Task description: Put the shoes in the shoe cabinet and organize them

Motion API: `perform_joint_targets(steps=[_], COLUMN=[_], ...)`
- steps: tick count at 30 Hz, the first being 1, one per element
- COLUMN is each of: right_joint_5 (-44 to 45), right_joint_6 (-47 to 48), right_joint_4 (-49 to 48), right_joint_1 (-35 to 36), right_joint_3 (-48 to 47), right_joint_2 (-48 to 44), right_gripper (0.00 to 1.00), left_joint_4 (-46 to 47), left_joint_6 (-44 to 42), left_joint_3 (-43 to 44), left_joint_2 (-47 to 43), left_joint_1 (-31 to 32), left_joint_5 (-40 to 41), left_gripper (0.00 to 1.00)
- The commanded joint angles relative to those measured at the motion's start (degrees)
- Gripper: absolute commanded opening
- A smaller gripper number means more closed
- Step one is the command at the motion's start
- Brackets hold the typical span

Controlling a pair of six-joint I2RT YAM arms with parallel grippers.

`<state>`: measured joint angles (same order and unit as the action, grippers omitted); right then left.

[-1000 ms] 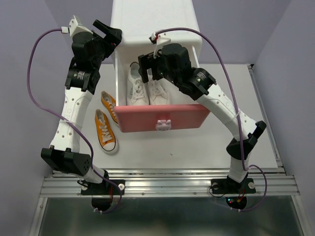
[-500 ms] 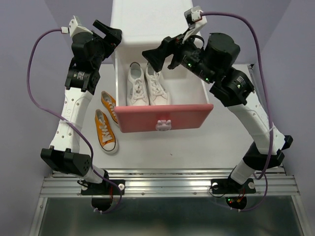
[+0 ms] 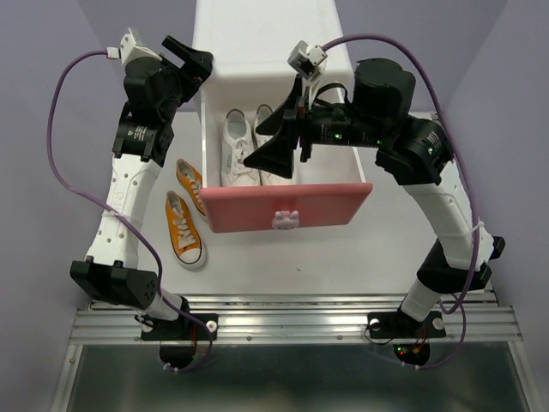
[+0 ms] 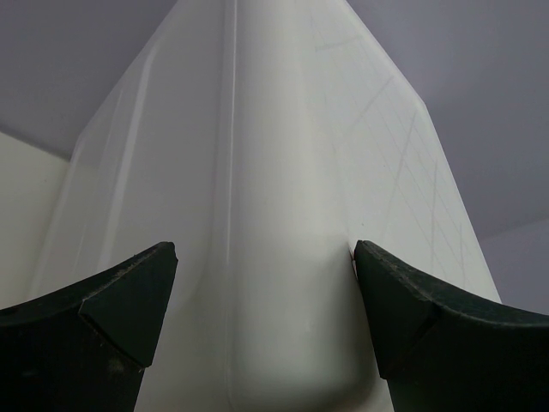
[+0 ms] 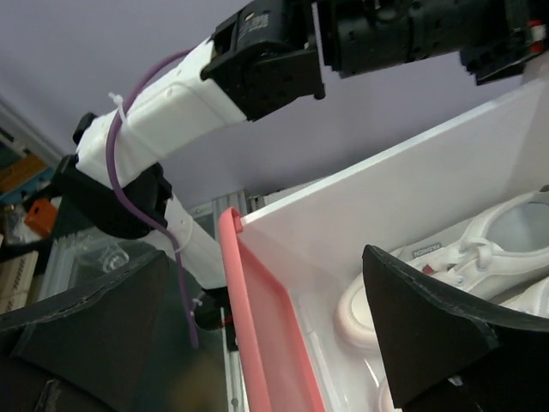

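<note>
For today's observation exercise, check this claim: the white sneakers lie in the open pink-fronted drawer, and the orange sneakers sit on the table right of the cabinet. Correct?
Not quite. The top external view shows the orange sneakers on the table left of the cabinet, not right. The rest holds: the white sneakers lie in the open pink-fronted drawer.
</note>
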<state>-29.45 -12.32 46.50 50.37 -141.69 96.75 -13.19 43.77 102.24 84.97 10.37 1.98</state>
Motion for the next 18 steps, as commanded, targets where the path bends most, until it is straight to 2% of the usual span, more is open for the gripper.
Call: perform_joint_targets(steps=[1, 4, 9, 12, 16, 18], right_joint_5=[-4.8, 0.1, 11.6, 12.8, 13.6, 15.4], right_joint_6=[7.9, 11.6, 25.0, 25.6, 25.3, 26.5], right_joint_4=[3.1, 3.3, 6.8, 7.3, 6.3, 7.2], right_joint_1=[3.8, 9.1, 21.1, 22.1, 24.0, 24.5], right_joint_3=[-2.5, -1.7, -2.1, -3.2, 0.1, -2.3], right_joint_2=[1.2, 1.9, 4.8, 5.7, 4.1, 4.9], right_gripper=[1.0, 1.0, 1.0, 1.0, 1.0, 1.0], left_joint_4=[-25.4, -25.2, -25.3, -25.1, -24.6, -24.4], left_joint_6=[-9.4, -8.9, -8.7, -8.8, -9.1, -9.3], left_joint_3=[-6.2, -8.2, -9.3, -8.5, -9.2, -9.6], left_joint_2=[1.9, 0.8, -0.2, -0.2, -0.2, 0.1], left_joint_1=[-1.0, -1.0, -1.0, -1.1, -1.1, -1.1], left_joint_5=[1.1, 1.2, 1.6, 1.4, 1.5, 1.2], left_gripper=[0.94, 0.94, 0.94, 0.94, 0.94, 0.94])
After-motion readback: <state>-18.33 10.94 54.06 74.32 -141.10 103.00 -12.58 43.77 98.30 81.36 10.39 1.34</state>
